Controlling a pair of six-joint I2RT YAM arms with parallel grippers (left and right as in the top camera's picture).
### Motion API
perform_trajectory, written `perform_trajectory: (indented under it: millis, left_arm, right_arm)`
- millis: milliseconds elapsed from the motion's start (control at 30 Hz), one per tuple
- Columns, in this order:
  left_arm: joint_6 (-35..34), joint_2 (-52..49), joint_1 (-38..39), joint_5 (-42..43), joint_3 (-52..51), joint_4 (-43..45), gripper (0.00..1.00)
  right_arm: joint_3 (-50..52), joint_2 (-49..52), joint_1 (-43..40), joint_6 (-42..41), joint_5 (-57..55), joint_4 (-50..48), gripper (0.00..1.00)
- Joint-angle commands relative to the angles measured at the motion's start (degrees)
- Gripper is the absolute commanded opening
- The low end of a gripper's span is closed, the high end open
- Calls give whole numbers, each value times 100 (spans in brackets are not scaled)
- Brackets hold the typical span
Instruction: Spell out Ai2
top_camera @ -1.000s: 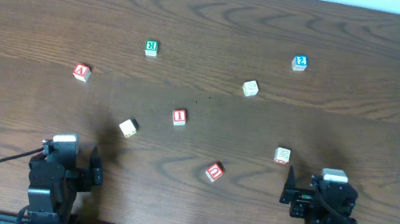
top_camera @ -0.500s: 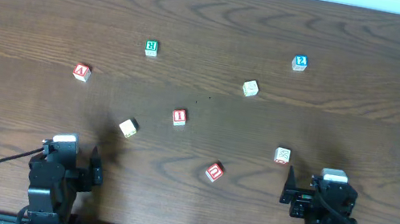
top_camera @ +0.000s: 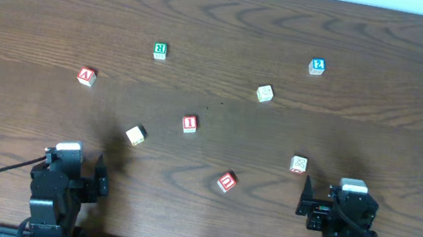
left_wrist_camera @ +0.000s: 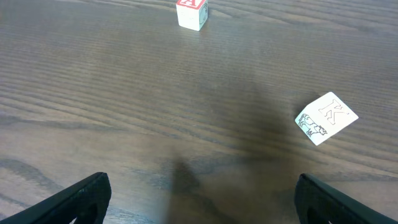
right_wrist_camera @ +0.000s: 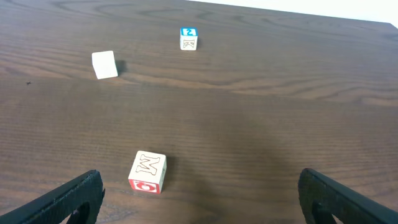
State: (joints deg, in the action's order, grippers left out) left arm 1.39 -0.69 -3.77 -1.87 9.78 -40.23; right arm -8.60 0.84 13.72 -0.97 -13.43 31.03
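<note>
The dark wooden table (top_camera: 379, 43) carries eight small cubes, scattered well apart, with both arms at its near edge. The left gripper (left_wrist_camera: 202, 196) has its fingers spread wide and holds nothing; bare wood lies between them. The right gripper (right_wrist_camera: 199, 193) is spread just as wide, also empty and touching no cube. Nearest the left gripper is a pale K cube (left_wrist_camera: 326, 118), sitting turned at an angle ahead and to its right. The A cube (top_camera: 86, 75) lies farther out on the left side with nothing between it and that gripper. The I cube (top_camera: 189, 123) sits near the middle of the table, between the K cube and a red U cube (top_camera: 226, 181). Just ahead of the right gripper stands an M cube (right_wrist_camera: 148, 172), red on its low side. Beyond it is a plain pale cube (right_wrist_camera: 104, 65), and farther still the 2 cube (right_wrist_camera: 188, 37), far right. A green R cube (top_camera: 160, 50) lies at the far side, left of centre.
</note>
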Motion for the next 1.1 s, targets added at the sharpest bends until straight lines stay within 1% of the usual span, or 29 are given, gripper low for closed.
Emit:
perform_trajectory:
  millis: [0, 300, 367, 433, 467, 633, 700, 800, 900, 967, 1067]
  left_arm:
    - [35, 33, -33, 0, -59, -162, 95]
    - [37, 33, -33, -2, -59, -162, 95]
    - [35, 33, -33, 0, -59, -162, 95]
    - [35, 33, -33, 0, -59, -162, 95]
    - [35, 33, -33, 0, -59, -162, 95]
    - [35, 33, -33, 0, -59, -162, 95]
    - [37, 33, -33, -2, -59, -162, 95]
    - [35, 33, -33, -2, -59, -162, 95]
    - [35, 33, -33, 0, -59, -162, 95]
    - [35, 33, -33, -2, -59, -162, 95]
    - [35, 33, -33, 0, -59, -162, 95]
  right_arm:
    - [15, -55, -35, 63, 39, 4, 99]
    - [15, -55, -35, 61, 46, 0, 99]
    - [15, -55, -35, 42, 302, -76, 99]
    - [15, -55, -35, -317, 981, -208, 99]
    - [15, -55, -35, -667, 1447, -275, 99]
    - [15, -55, -35, -2933, 3823, -422, 99]
    - [15, -55, -35, -3222, 4037, -459, 99]
    - [15, -55, -35, -4199, 4444, -448, 99]
    - [15, -55, -35, -4592, 4540, -470, 99]
    - [15, -55, -35, -4697, 4581, -575, 99]
    - [15, -11, -22, -4651, 4935, -1202, 99]
